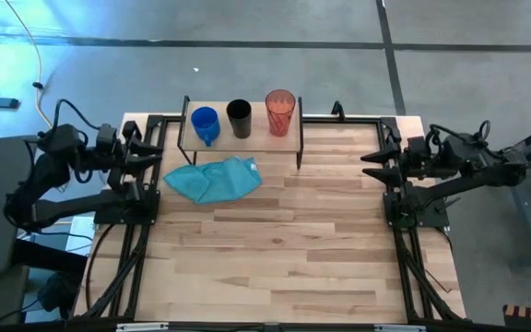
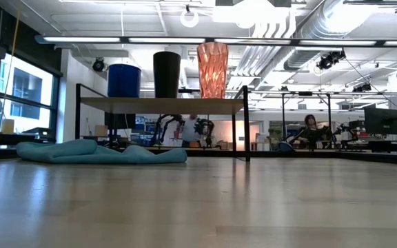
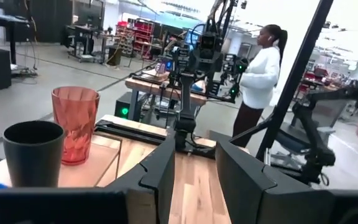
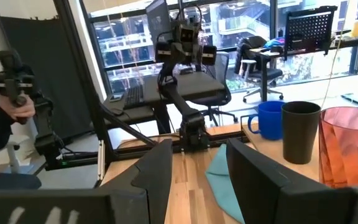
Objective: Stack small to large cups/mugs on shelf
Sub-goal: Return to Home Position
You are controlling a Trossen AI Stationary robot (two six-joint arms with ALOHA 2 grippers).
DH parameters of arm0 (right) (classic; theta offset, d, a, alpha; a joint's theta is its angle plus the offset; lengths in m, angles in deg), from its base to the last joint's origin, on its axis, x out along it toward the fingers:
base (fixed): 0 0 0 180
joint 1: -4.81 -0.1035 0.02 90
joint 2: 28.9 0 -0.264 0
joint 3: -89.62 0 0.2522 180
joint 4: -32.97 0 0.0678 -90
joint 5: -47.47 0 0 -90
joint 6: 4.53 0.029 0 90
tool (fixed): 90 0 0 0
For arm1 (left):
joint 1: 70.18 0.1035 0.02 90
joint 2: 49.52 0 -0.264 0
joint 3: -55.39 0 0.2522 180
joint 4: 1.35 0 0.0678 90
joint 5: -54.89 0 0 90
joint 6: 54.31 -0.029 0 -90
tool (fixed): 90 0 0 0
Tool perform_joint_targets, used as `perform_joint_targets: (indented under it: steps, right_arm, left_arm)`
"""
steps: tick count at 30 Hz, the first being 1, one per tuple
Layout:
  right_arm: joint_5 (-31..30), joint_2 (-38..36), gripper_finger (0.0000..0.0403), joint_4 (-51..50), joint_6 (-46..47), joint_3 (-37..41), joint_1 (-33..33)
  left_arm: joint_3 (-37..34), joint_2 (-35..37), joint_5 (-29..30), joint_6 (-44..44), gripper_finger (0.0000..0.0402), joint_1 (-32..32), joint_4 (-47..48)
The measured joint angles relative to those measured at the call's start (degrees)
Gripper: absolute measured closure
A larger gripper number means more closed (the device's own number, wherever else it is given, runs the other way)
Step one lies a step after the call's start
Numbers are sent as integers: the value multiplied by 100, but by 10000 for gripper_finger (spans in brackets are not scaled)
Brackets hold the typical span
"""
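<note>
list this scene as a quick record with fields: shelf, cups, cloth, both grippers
shelf: at the far edge of the table, holds all three vessels
order, left arm's side to right arm's side: blue mug, black cup, red-orange tumbler
arrangement: upright, in a row, side by side, not nested
teal cloth: crumpled on the table just in front of the shelf
left gripper: open, empty, at the table's left edge
right gripper: open, empty, at the table's right edge

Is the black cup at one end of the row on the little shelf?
No, the black cup stands in the middle, between the blue mug and the red tumbler.
</note>
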Motion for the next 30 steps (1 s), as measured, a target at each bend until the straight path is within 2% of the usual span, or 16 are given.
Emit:
perform_joint_targets:
  steps: [8,12,16,22,27,30]
  right_arm:
    - [0,0,258,-60,-147,0,0]
    - [-101,0,258,35,-156,0,0]
    - [-578,15,258,197,190,0,2]
    - [-612,7,258,154,109,0,0]
    - [-576,22,258,-84,-162,21,0]
    - [-472,9,258,145,-407,323,0]
  left_arm:
    - [-822,1263,2,-170,295,0,-454]
    - [-1208,1853,43,52,295,0,-666]
    - [-1343,1826,54,377,295,0,-448]
    - [-1347,1755,472,705,296,2,-432]
    - [-1347,1796,101,326,296,2,-830]
    - [-1345,1796,-140,131,296,2,-955]
